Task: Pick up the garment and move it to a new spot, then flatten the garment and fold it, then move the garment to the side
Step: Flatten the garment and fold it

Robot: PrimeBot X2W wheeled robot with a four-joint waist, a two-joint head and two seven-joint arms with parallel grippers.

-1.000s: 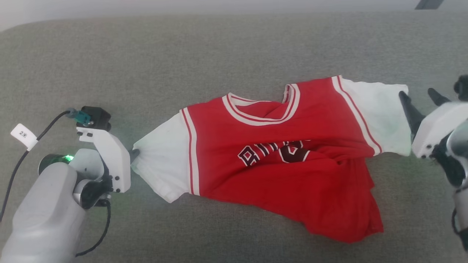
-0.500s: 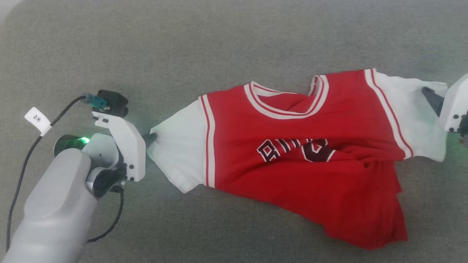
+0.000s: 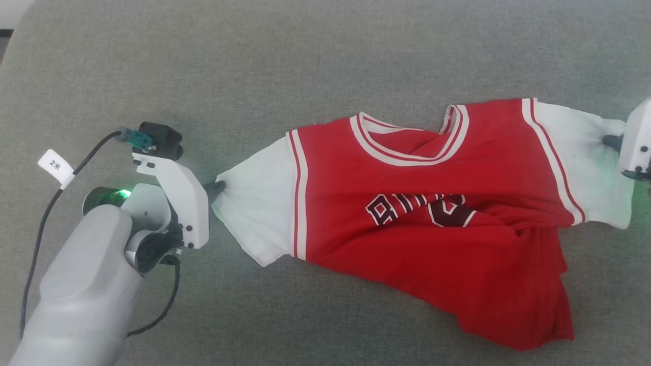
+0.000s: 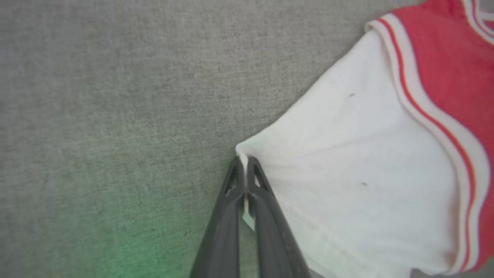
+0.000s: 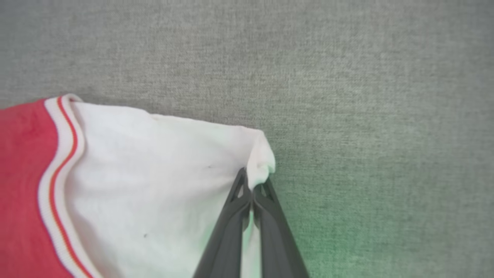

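Both ends of the soft red garment (image 3: 432,218) are being pinched as it is lying crumpled on the fuzzy grey surface (image 3: 305,61). The left tool (image 3: 216,187) is pinching one white sleeve (image 3: 254,213) by its edge. The right tool (image 3: 610,141), spread wide a second ago, is squeezing the other sleeve (image 3: 595,168), its body running off the picture. Folds are hiding some chest letters.
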